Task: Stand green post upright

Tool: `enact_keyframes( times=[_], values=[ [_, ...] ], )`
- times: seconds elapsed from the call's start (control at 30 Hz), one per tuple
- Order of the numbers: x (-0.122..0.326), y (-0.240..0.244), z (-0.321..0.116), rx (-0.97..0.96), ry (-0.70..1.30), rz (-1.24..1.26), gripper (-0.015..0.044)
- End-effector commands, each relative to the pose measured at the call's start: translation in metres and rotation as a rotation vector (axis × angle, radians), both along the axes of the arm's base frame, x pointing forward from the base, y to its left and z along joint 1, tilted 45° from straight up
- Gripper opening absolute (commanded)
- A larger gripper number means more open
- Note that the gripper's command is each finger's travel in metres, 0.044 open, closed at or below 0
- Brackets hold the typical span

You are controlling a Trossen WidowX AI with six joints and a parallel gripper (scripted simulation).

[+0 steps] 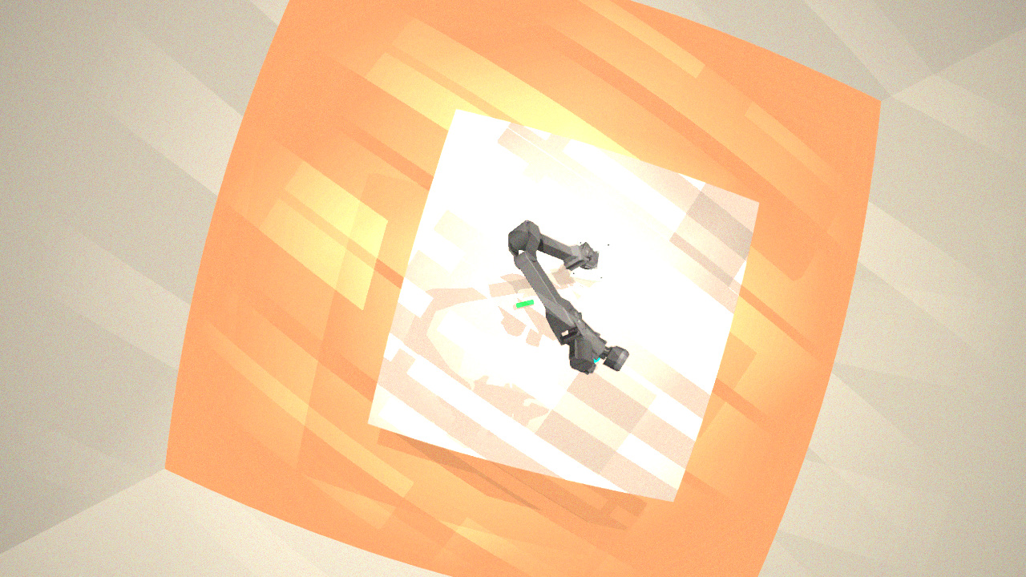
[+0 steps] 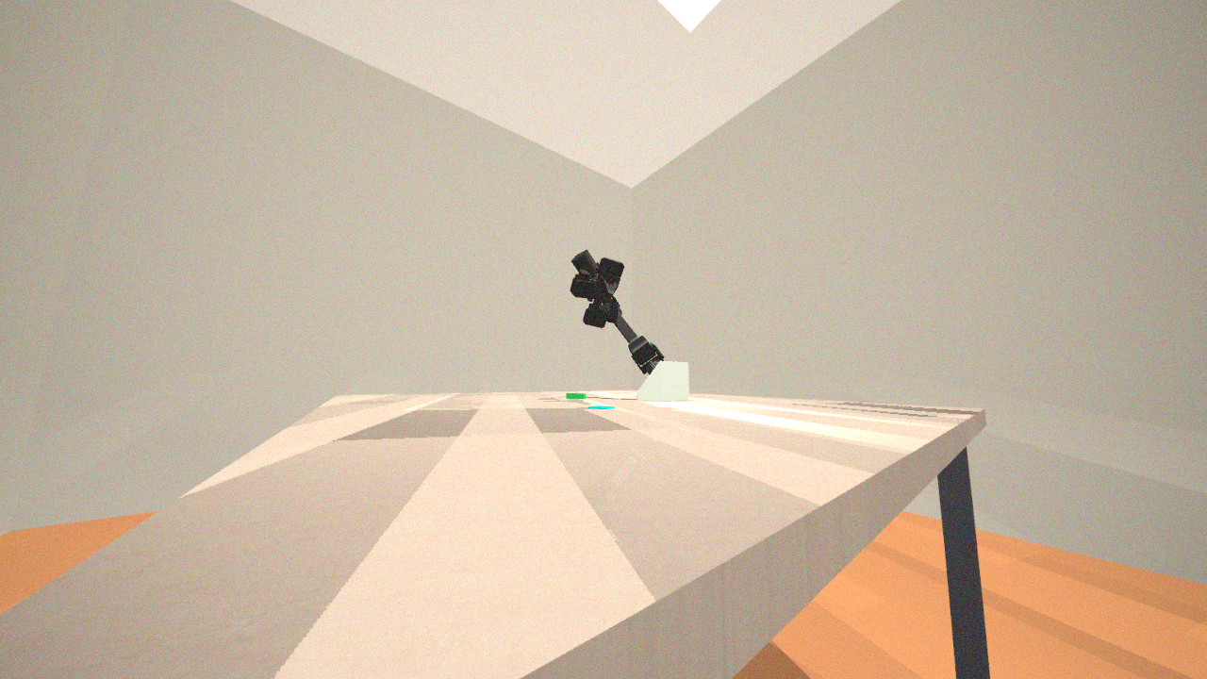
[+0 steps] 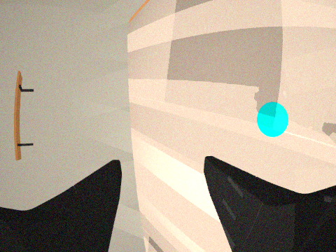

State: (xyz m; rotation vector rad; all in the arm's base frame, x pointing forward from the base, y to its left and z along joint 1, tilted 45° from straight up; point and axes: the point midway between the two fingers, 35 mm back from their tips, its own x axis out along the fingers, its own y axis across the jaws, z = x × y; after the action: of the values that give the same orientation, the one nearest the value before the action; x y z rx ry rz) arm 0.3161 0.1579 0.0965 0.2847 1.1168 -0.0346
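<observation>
The green post [image 1: 525,303] [image 2: 575,396] lies flat on the table, to the left of the cyan circle in the top and exterior views. The flat cyan circle [image 2: 601,407] [image 3: 272,119] is fully visible in the wrist view, above the right finger; in the top view the arm covers most of it. My gripper [image 3: 162,166] is open about halfway, with nothing between its fingers. It is high above the table, roughly over the circle's side in the top view; its fingertips cannot be made out in the top and exterior views. The post is not in the wrist view.
The table [image 1: 609,423] [image 2: 506,540] carries the white arm base [image 2: 667,381] behind the circle. The arm's links pass overhead close to the post in the top view. A wooden wall shelf [image 3: 17,115] shows far off in the wrist view.
</observation>
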Motion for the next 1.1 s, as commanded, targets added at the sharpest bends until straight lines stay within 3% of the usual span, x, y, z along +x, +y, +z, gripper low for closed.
enact_keyframes(
  times=[0.0, 0.67, 1.07],
  values=[
    [0.001, -0.036, 0.008, -0.063, 0.023, -0.151, 0.0233],
    [-0.056, -0.202, 0.071, -0.419, 0.115, -0.831, 0.0233],
    [-0.109, -0.262, 0.117, -0.618, 0.132, -1.105, 0.0233]
  ],
)
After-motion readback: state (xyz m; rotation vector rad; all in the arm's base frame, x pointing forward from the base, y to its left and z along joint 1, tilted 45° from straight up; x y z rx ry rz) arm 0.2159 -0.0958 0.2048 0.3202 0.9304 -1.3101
